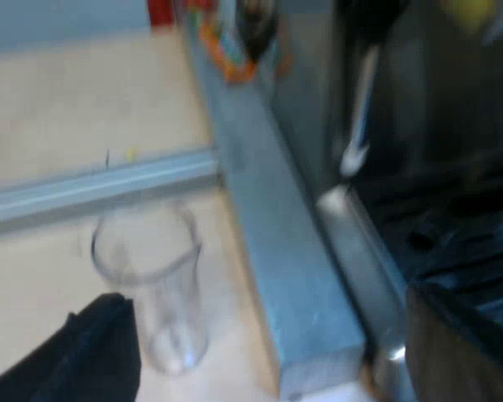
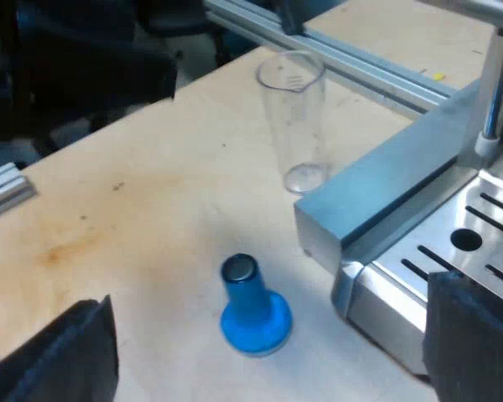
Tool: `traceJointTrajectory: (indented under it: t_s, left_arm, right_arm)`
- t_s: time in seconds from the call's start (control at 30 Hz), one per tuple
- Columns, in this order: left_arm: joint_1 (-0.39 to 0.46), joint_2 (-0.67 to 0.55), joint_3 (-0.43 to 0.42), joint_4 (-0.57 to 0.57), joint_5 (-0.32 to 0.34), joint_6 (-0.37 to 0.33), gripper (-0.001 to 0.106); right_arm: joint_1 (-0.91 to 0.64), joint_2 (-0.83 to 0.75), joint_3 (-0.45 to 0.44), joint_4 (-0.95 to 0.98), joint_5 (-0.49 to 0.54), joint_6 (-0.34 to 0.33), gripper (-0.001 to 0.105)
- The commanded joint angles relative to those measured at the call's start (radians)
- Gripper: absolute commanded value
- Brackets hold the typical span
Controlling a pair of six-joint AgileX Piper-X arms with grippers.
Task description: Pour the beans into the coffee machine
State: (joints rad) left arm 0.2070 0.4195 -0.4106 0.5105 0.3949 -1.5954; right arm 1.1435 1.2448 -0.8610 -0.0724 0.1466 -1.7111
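**A:** Where is the glass?

**B:** The glass [image 1: 155, 285] stands upright on the table [image 2: 134, 209], just beside the rail [image 1: 293, 251] that runs along the machine [image 2: 469, 243], near the machine's front corner. I can make out no beans in it. It looks clear to the bottom, though I wouldn't swear to that.

**A:** And the claws?

**B:** My left claw [image 1: 264, 301] has its fingers wide apart and holds nothing, and one finger is just beside the glass. My right claw [image 2: 270, 293] is spread too and is also empty. It hangs over the blue tamper [image 2: 251, 306], which stands on the table near that same corner of the machine.

**A:** What worries you?

**B:** Mostly tipping. The glass looks light and narrow at the foot, so a finger brushing its wall before both sides are around it would likely knock it over. The rail is close on the machine side, which leaves little room there. If I come in crooked, a finger could catch the rail and shove the glass. The clear wall also looks slick, so a weak clamp could let it slide during the lift. If the glass really is empty, the pour puts nothing into the machine. A careless move by my right arm could also topple the tamper.
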Motion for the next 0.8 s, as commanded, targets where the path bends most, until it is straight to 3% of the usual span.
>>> traceJointTrajectory:
  t_s: [0.03,0.37,0.5,0.6,0.8]
  left_arm:
    - [-0.036,-0.059,-0.066,0.081,-0.010,0.002,0.067]
    - [-0.150,-0.099,-0.306,0.355,0.013,0.000,0.067]
    - [-0.169,-0.099,-0.357,0.361,0.011,-0.017,0.067]
    - [-0.169,-0.099,-0.388,0.355,0.001,-0.086,0.067]
    - [-0.169,-0.099,-0.408,0.351,0.046,-0.090,0.067]
  right_arm:
    - [0.015,-0.108,0.000,0.105,-0.012,0.006,0.075]
    - [0.015,-0.349,0.000,0.287,-0.019,0.011,0.075]
    - [-0.001,-0.427,0.000,0.340,0.004,0.011,0.075]
    - [-0.040,-0.472,-0.011,0.419,0.033,0.011,0.075]
    - [-0.194,-0.519,-0.092,0.623,0.040,0.018,0.075]
